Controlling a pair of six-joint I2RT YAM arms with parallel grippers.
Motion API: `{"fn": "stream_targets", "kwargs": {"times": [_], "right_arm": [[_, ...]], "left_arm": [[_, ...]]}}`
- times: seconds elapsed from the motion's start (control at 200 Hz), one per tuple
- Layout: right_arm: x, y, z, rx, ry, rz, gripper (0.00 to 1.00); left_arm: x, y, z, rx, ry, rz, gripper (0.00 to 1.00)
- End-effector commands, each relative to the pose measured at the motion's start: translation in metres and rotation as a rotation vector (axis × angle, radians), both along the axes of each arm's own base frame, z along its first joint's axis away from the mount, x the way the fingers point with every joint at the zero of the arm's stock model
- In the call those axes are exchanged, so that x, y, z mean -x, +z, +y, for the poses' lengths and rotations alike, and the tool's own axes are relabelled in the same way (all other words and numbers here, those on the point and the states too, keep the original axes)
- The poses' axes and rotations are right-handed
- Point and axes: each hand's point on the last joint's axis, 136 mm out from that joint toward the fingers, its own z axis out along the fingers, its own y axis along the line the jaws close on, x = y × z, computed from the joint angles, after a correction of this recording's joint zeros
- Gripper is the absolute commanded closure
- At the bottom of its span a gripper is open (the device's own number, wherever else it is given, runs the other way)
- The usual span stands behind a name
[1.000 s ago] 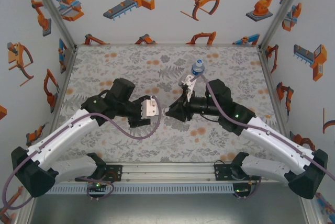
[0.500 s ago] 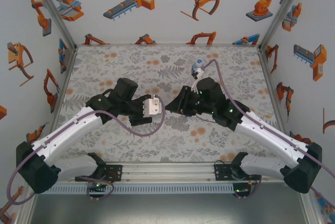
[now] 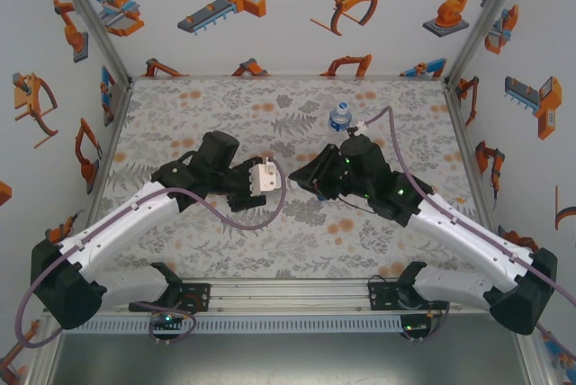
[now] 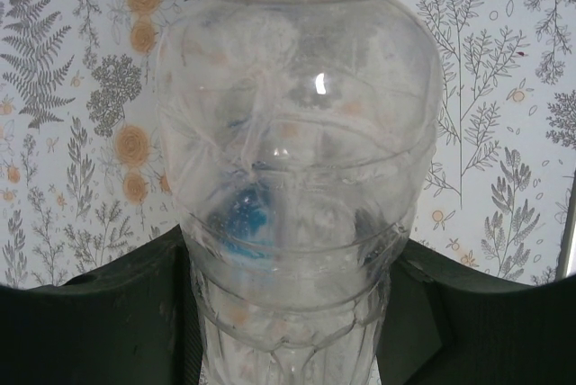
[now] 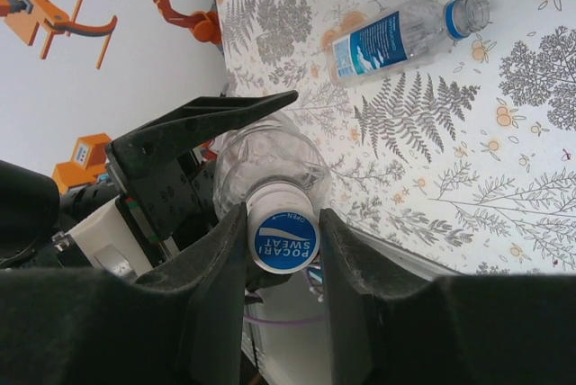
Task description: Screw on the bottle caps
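My left gripper is shut on the body of a clear bottle, whose neck points away from the camera. On that neck sits a blue-and-white bottle cap, and my right gripper is shut on the cap, one finger on each side. The held bottle's shoulder shows just behind the cap. In the top view the left gripper and the right gripper meet tip to tip above the middle of the mat. A second bottle with a blue label lies on the mat, its mouth open.
The labelled bottle sits at the back right of the flowered mat. Printed side walls and metal posts enclose the mat. The right arm's purple cable arches beside that bottle.
The right wrist has turned about its axis while on the cap, and its cable has swung over to the right. The left gripper has shifted slightly toward the back of the mat with the bottle.
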Motion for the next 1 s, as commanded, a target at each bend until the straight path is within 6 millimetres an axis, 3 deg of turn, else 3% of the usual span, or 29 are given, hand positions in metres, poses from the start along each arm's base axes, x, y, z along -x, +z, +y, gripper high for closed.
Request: {"fn": "stream_targets", "kwargs": {"times": [0.0, 0.145, 0.396, 0.686, 0.816, 0.901, 0.996], "right_arm": [[-0.003, 0.001, 0.001, 0.000, -0.010, 0.000, 0.98], [-0.004, 0.010, 0.005, 0.023, 0.032, -0.050, 0.76], [-0.006, 0.032, 0.003, 0.103, 0.090, -0.154, 0.54], [-0.018, 0.060, -0.010, 0.220, 0.130, -0.297, 0.50], [-0.021, 0.086, -0.014, 0.308, 0.208, -0.505, 0.50], [-0.007, 0.111, -0.002, 0.333, 0.369, -0.744, 0.50], [0.022, 0.134, 0.012, 0.330, 0.585, -1.018, 0.51]], "left_arm": [[0.009, 0.039, -0.024, 0.158, -0.100, -0.048, 1.00], [0.011, 0.038, -0.026, 0.161, -0.112, -0.039, 1.00], [0.011, 0.034, -0.027, 0.153, -0.116, -0.032, 1.00], [0.012, 0.032, -0.024, 0.144, -0.113, -0.026, 1.00], [0.014, 0.033, -0.023, 0.140, -0.111, -0.024, 1.00], [0.016, 0.033, -0.021, 0.141, -0.118, -0.021, 1.00], [0.023, 0.036, -0.020, 0.153, -0.145, -0.020, 1.00]]}}
